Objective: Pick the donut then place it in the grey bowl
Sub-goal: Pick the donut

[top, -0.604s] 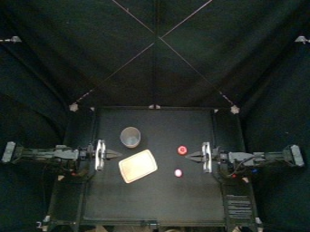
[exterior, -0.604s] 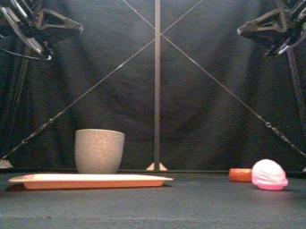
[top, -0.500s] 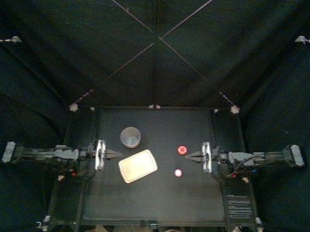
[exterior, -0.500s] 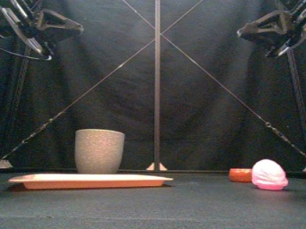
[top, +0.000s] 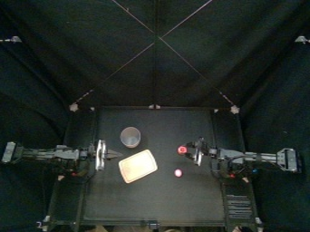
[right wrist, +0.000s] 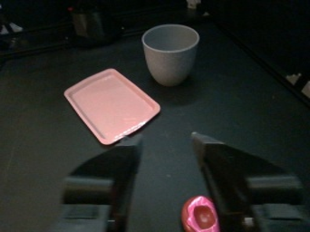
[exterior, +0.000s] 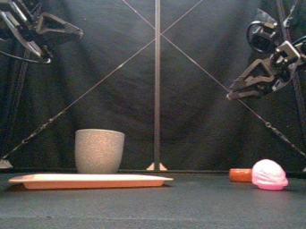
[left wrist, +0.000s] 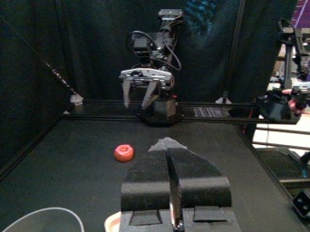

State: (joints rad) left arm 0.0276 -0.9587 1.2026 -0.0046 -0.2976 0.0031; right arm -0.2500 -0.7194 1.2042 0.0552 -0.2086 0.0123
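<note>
Well, the donut (top: 182, 149) lies below the right gripper (exterior: 237, 91) — jaws apart; untouched.

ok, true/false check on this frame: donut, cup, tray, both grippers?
1. The donut is in the cup. False: it lies on the table, right of the tray.
2. The right gripper is open. True.
3. The left gripper is open. False: its jaws are shut, with nothing between them.
4. The tray is empty. True.
5. The cup stands on the tray. False: it stands on the table behind the tray, apart from it.
6. A pink toy lies nearer the table's front than the donut. True.
</note>
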